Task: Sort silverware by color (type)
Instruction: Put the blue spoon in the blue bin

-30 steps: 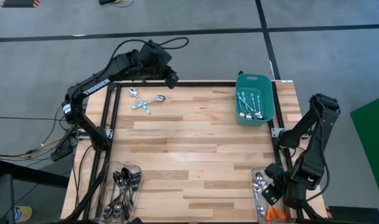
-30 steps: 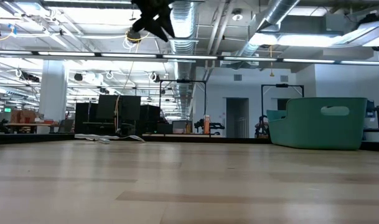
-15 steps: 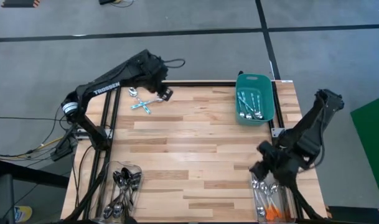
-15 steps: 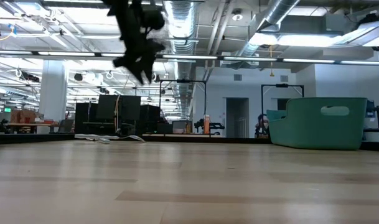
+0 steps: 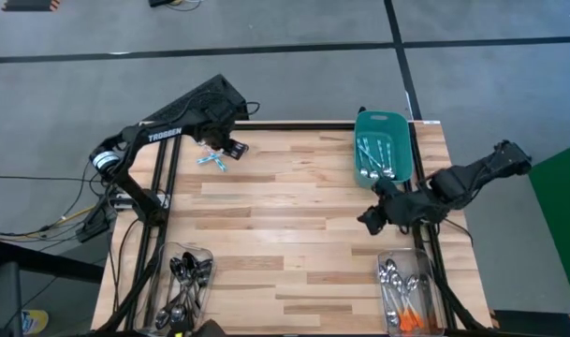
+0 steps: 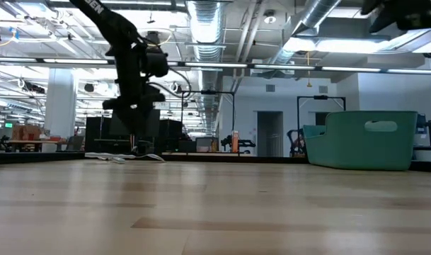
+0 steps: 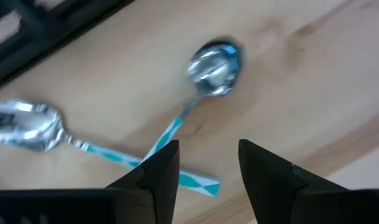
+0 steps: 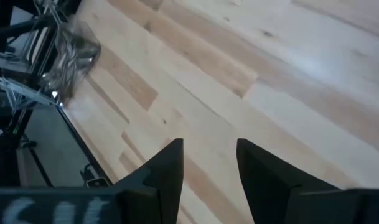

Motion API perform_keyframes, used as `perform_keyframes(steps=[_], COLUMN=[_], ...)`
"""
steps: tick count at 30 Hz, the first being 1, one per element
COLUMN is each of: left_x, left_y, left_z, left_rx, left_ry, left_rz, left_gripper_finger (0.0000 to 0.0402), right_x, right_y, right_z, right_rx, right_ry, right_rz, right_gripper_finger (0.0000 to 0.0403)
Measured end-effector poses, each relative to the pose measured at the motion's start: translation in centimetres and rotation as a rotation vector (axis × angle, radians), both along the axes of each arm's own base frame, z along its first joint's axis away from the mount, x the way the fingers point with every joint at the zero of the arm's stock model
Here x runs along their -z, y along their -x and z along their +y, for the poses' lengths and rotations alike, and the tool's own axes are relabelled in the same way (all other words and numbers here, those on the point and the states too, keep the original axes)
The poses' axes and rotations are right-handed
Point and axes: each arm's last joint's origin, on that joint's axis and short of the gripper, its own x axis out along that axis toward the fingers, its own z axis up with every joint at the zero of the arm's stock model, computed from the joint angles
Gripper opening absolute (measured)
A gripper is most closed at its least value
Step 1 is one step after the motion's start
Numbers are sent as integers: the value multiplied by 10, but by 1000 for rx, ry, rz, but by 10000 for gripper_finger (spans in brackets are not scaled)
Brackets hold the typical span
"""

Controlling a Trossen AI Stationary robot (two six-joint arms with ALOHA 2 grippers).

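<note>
Two spoons with light blue striped handles lie crossed on the wood at the table's far left, one bowl (image 7: 215, 62) apart from the other (image 7: 27, 127); their handles (image 5: 210, 160) show in the high view. My left gripper (image 7: 208, 169) hangs open just above them, pointing down, with the handles' crossing beside one fingertip. It also shows low over the spoons (image 6: 123, 157) in the low view. My right gripper (image 5: 369, 221) is open above bare wood at the table's right, with nothing between its fingers (image 8: 167, 168).
A teal tub (image 5: 401, 150) with several blue-handled spoons stands at the far right. A clear bin (image 5: 189, 281) of dark metal spoons sits at the near left. Another clear bin (image 5: 408, 298) with orange-handled spoons sits at the near right. The middle of the table is bare wood.
My left gripper has come down from high above the far left edge and tipped to point down over the crossed spoons. My right gripper has left the near right bin, swinging toward the far edge and the table's middle and rising a little.
</note>
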Motion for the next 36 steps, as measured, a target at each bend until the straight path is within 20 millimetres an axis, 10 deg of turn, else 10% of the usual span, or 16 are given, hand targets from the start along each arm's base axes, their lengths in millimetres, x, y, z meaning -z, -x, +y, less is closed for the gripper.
perform_keyframes(steps=[13,36], left_x=[17,67], left_y=[9,-56], left_z=[5,48], left_rx=[-32,249], left_ry=[23,248], left_rz=[82,604], left_gripper_finger=[151,151], right_x=[-1,0], right_y=[-24,-29], right_z=[-28,-34], right_rx=[-9,-23], right_ry=[25,-10], right_rz=[-40,-34], right_gripper_finger=[171,171])
